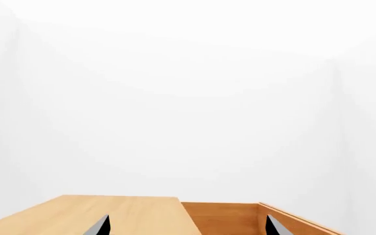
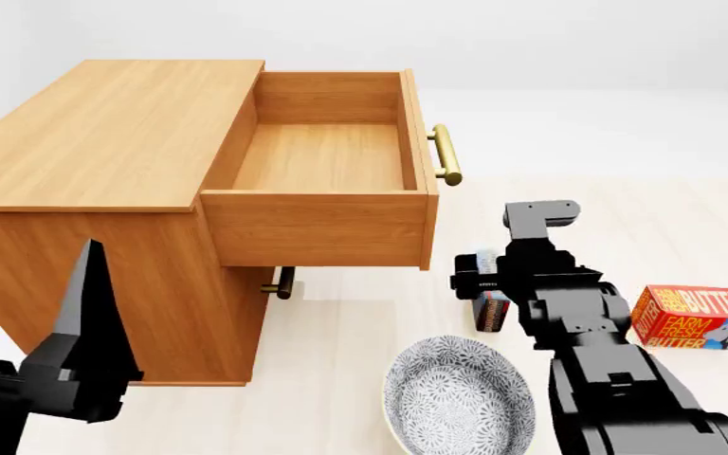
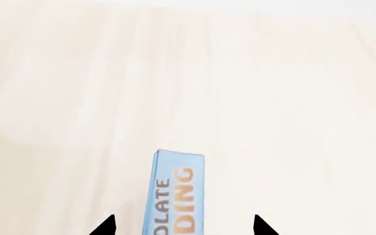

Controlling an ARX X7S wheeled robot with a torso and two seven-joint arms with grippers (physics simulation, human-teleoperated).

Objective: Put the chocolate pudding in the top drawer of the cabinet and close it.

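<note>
The chocolate pudding [image 3: 178, 192] is a thin blue box that stands on edge on the pale floor. It lies between the spread fingertips of my right gripper [image 3: 182, 226], which is open and does not touch it. In the head view the chocolate pudding [image 2: 492, 311] shows just below my right gripper [image 2: 481, 278], to the right of the cabinet [image 2: 99, 133]. The top drawer [image 2: 319, 156] is pulled fully out and has nothing in it; its brass handle [image 2: 446, 155] faces right. My left gripper [image 2: 23, 318] hangs open in front of the cabinet's left part.
A patterned bowl [image 2: 459, 398] sits on the floor in front of the drawer. An orange butter box [image 2: 693, 318] lies to the right of my right arm. The lower drawer's small brass handle [image 2: 282, 282] sticks out under the open drawer.
</note>
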